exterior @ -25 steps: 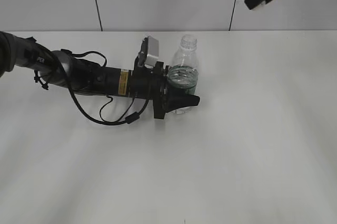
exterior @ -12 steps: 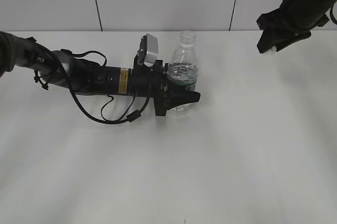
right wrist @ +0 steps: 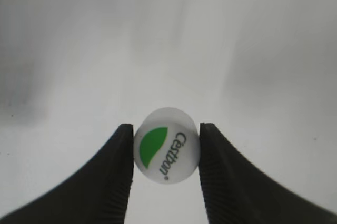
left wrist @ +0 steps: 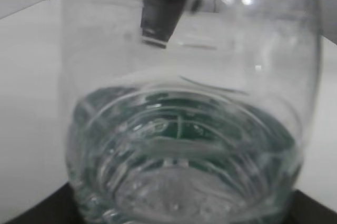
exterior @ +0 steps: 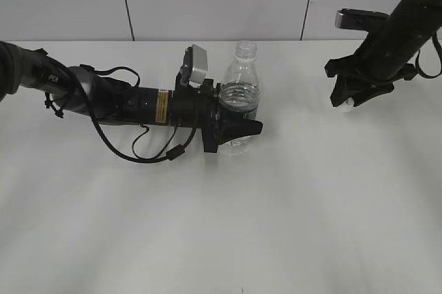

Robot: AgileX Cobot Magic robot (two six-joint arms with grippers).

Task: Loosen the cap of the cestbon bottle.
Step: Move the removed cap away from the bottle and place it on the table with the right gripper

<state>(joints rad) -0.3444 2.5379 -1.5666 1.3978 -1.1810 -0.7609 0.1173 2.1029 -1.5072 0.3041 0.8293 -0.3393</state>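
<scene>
Pinching the cap (right wrist: pixel 166 152), the right gripper (right wrist: pixel 166 153); left gripper (exterior: pixel 238 116) clamps the cestbon bottle (exterior: pixel 241 90).

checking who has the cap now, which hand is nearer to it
Right. The right hand is shut on the cap, off at the table's right side. The left hand is clamped around the bottle, well apart from the cap.

A bare robot test bench, probably in a lab, is showing here: a plain white table (exterior: pixel 290 225) is filling the exterior view, with pale wall panels (exterior: pixel 214 1) split by dark seams running along 12 o'clock. A black cabled arm (exterior: pixel 103 101) is reaching in from 9 o'clock, another arm (exterior: pixel 407 18) from 2 o'clock.
</scene>
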